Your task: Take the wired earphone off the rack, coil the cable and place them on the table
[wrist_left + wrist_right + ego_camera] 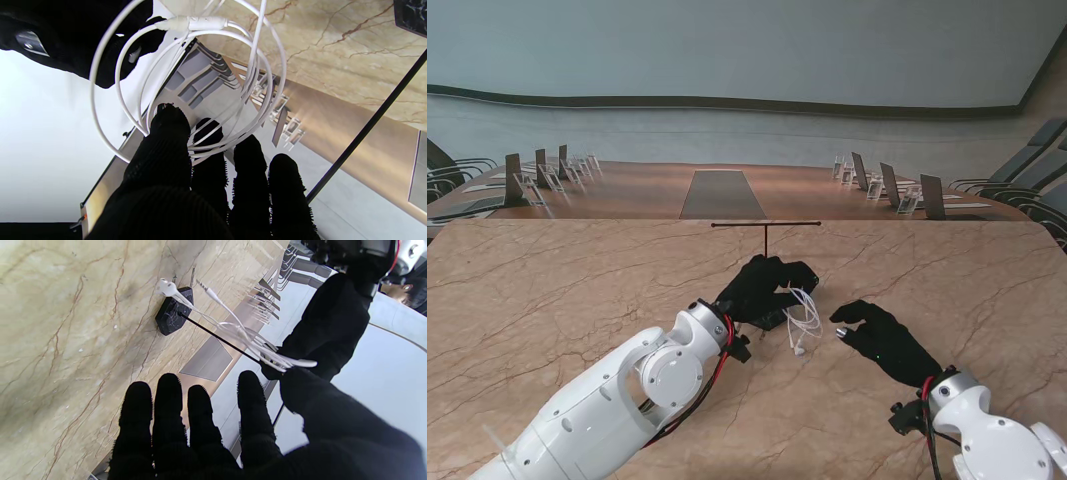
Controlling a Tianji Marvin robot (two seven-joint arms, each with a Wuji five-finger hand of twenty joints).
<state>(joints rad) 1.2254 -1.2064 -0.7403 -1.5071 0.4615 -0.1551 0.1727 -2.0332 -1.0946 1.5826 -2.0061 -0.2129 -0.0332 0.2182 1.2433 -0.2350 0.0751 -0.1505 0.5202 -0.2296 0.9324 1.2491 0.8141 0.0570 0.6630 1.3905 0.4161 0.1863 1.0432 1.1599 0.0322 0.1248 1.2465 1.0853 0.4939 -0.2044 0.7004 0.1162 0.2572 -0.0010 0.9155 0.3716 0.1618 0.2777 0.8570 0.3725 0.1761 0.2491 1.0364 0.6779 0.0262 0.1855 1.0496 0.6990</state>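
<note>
The white wired earphone is off the rack, its cable looped into a coil. My left hand is shut on that coil, the loops pinched between thumb and fingers. The earbuds and the jack plug dangle from the bundle close to the table top. My right hand is just to the right of the coil, open with fingers spread and nothing in it. The thin black T-shaped rack stands bare just beyond the left hand.
The rack's dark base rests on the marble table, and its post rises beside my left hand. A long conference table with chairs and name stands lies beyond the far edge.
</note>
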